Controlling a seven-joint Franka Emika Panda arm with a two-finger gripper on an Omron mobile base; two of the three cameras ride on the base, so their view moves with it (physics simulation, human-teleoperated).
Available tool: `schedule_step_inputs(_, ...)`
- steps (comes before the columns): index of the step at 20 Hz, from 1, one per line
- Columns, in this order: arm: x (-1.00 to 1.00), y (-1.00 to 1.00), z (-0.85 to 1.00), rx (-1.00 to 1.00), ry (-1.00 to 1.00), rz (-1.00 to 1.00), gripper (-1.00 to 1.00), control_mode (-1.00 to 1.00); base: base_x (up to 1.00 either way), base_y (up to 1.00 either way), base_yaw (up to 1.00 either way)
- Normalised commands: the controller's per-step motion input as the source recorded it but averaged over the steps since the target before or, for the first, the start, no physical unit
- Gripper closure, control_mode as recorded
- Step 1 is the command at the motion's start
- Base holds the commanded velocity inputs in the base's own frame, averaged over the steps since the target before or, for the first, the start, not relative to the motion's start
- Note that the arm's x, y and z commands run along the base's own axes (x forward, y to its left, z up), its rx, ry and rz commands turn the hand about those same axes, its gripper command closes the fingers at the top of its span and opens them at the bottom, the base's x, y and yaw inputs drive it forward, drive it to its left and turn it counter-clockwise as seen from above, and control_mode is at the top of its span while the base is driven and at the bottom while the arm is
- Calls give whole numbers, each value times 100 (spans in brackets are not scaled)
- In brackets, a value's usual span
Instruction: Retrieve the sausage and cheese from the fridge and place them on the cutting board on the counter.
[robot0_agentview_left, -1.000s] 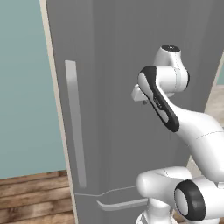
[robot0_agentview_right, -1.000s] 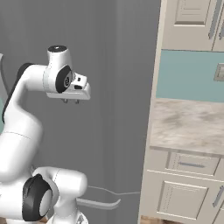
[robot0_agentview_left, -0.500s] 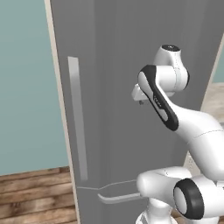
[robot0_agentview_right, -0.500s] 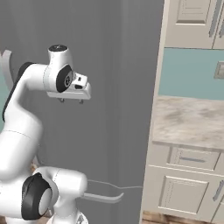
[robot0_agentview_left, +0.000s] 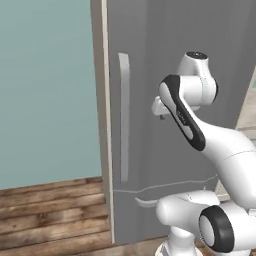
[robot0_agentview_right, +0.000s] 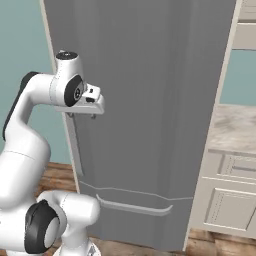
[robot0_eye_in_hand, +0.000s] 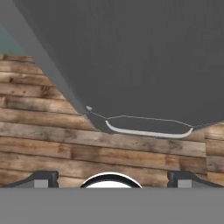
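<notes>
The tall grey fridge (robot0_agentview_left: 165, 55) (robot0_agentview_right: 150, 90) stands shut in front of me, its long pale vertical handle (robot0_agentview_left: 123, 115) near its left edge. My gripper (robot0_agentview_right: 81, 116) (robot0_agentview_left: 160, 114) (robot0_eye_in_hand: 113, 178) hangs open and empty at mid-door height, a little short of the door and right of the handle. Its fingertips (robot0_eye_in_hand: 41, 177) sit wide apart, pointing down at the fridge's foot. The sausage and cheese are hidden behind the shut door. The cutting board is out of view.
A curved pale drawer handle (robot0_agentview_right: 134, 207) (robot0_eye_in_hand: 148, 132) runs low across the fridge. The marbled counter (robot0_agentview_right: 235, 127) over white panelled cabinets (robot0_agentview_right: 227, 200) adjoins the fridge's right side. A teal wall (robot0_agentview_left: 45, 90) and wooden plank floor (robot0_agentview_left: 50, 210) lie to the left.
The whole scene has slid rightward in both base views, so the camera has moved. The arm keeps the same pose and the gripper stays open.
</notes>
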Motion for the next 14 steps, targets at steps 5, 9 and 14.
schedule_step_inputs(5,0,0,0,0,0,0,-100,100,-34,89,0)
schedule_step_inputs(9,0,0,0,0,0,0,-100,100,-16,33,0)
schedule_step_inputs(14,0,0,0,0,0,0,-100,100,-21,-6,0)
